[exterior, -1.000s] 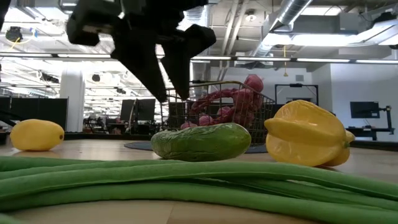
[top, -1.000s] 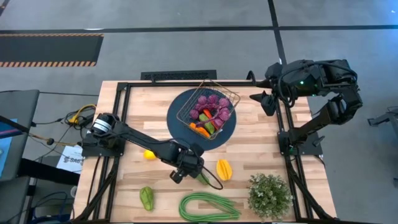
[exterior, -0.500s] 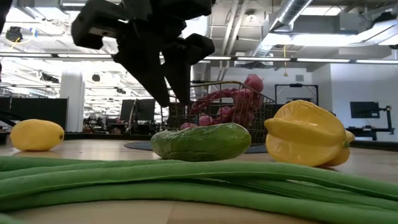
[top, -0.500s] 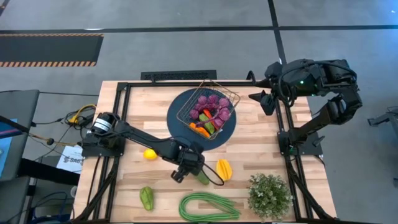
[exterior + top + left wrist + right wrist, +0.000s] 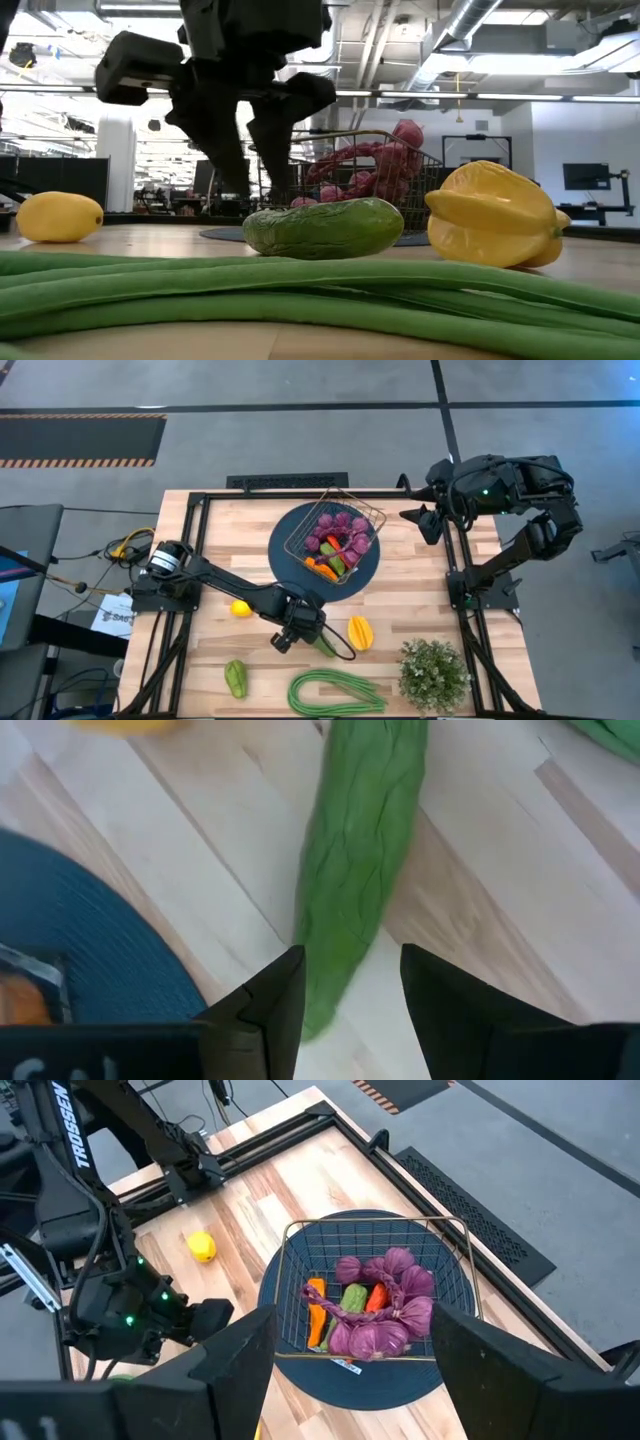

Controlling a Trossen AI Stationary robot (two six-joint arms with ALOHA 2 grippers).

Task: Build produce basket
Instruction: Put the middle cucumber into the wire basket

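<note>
So the left gripper (image 5: pixel 245 175) is hanging right over the green cucumber (image 5: pixel 323 227), lower middle of the high view, fingers parted and not gripping anything. The left wrist view is showing it best: the two dark fingers are sitting on either side of the cucumber's near end, with bare wood between them, which the overhead shot hides partly under the arm.

The wire basket (image 5: pixel 338 528) is sitting on the round dark blue plate (image 5: pixel 287 558) at upper center of the high view, with a braided string of purple onions (image 5: pixel 337 532) plus a red and an orange carrot inside. The right wrist view is giving a cleaner look into it, and there's a small green piece lying between the carrots too.

Still out on the table: yellow lemon (image 5: pixel 240 608) left of center, yellow star fruit (image 5: pixel 359 632) just right of the cucumber, green pepper (image 5: pixel 236 678) lower left, long green beans (image 5: pixel 335 693) along the bottom edge, potted plant (image 5: pixel 433 673) lower right.

The right gripper (image 5: pixel 418 500) is waiting at the upper right, jaws wide apart and empty.
</note>
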